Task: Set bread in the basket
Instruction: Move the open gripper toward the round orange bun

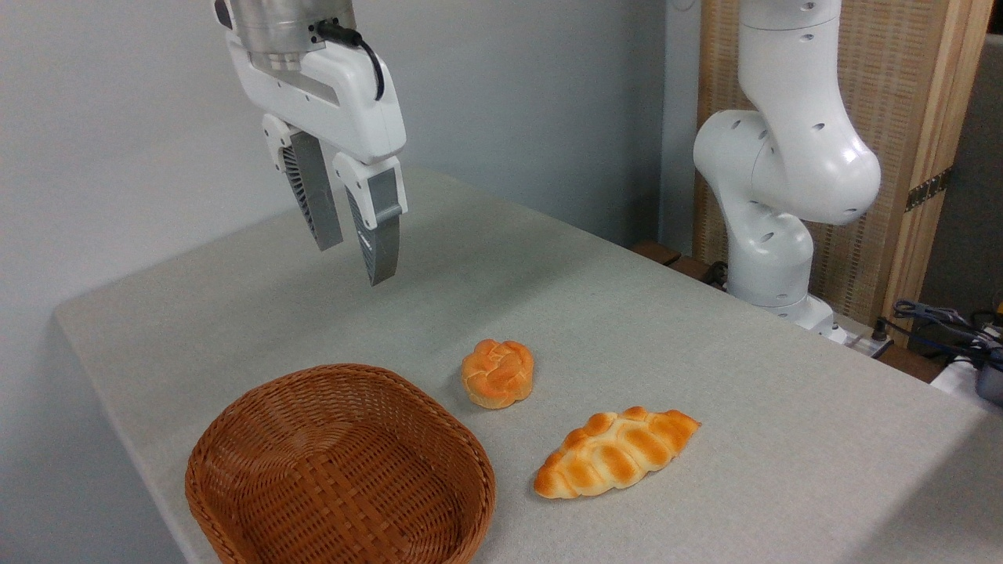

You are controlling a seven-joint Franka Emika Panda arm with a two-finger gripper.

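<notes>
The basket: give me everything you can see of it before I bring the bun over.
The basket is a shallow, rounded bowl of reddish-brown woven wicker with a thicker braided rim. It sits upright on the grey table at the front left, its near edge cut off by the picture's bottom. Nothing lies inside it. The bread rests on the table just right of its far rim, apart from it. The gripper hangs above and behind, touching nothing.

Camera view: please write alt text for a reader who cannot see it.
An open robot gripper hangs high above a grey table, holding nothing. Below sit an empty wicker basket, a round bun right of it, and a braided loaf.
</notes>
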